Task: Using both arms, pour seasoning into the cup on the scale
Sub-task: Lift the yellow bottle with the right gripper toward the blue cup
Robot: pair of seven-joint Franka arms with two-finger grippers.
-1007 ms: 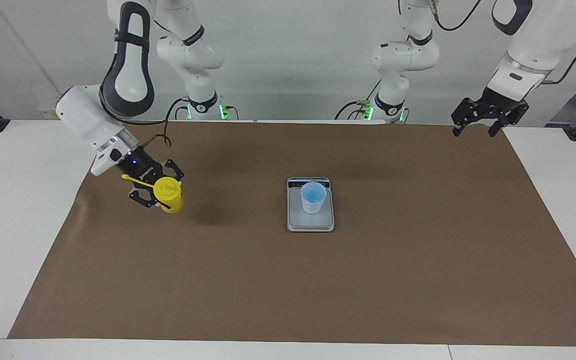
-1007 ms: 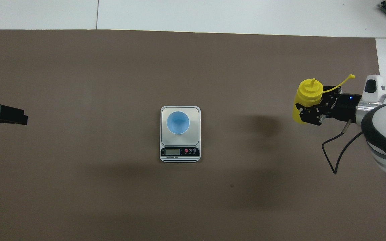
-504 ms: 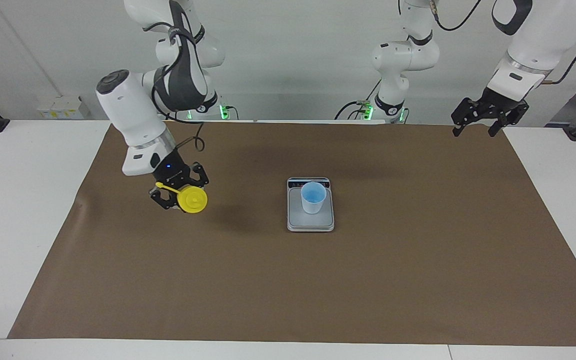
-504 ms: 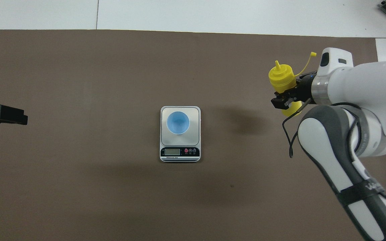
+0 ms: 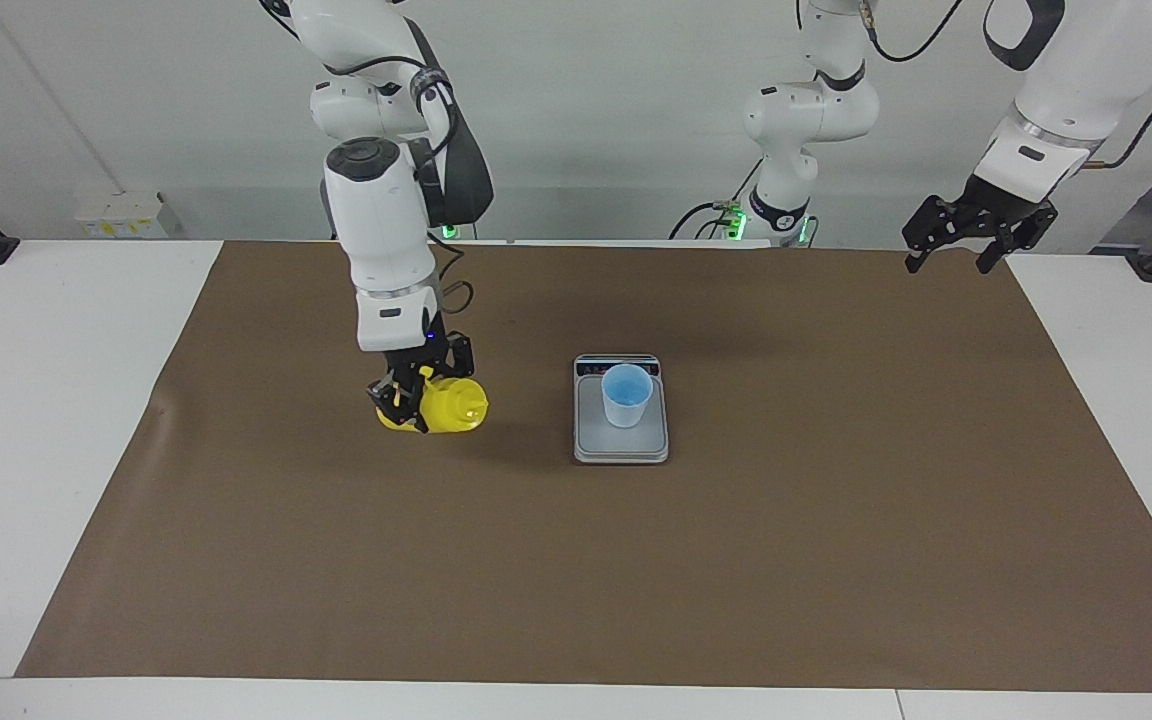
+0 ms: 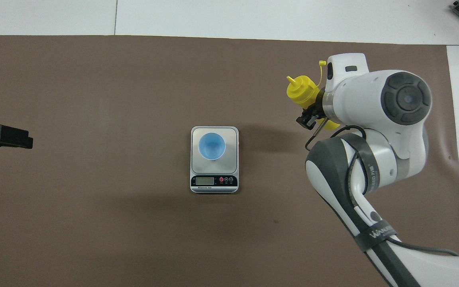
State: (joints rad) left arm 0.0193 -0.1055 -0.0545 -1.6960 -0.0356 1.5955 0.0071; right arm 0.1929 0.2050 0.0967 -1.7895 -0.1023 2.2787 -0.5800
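A: Where do we find the yellow squeeze bottle?

B: We see it clamped in the right gripper, up in the air over the brown mat, toward the right arm's end of the table. It lies tilted nearly on its side, its conical nozzle pointing wide of the kitchen scale. In the overhead view the bottle has its thin cap strap sticking up beside the wrist.

A: And the fingers?

B: We see the right gripper's fingers closed tight around the bottle's body, the arm standing almost straight down over it.

A: The light-blue cup?

B: We see it upright on the scale's grey platform, at the middle of the mat, the dark display strip on the edge nearest the robots. The bottle is near the scale but apart from it, not over the cup.

A: The other arm?

B: The left gripper waits, hanging over the mat's edge at its own end of the table, its fingers spread wide and holding nothing. From overhead we catch only its black tip at the frame's edge.
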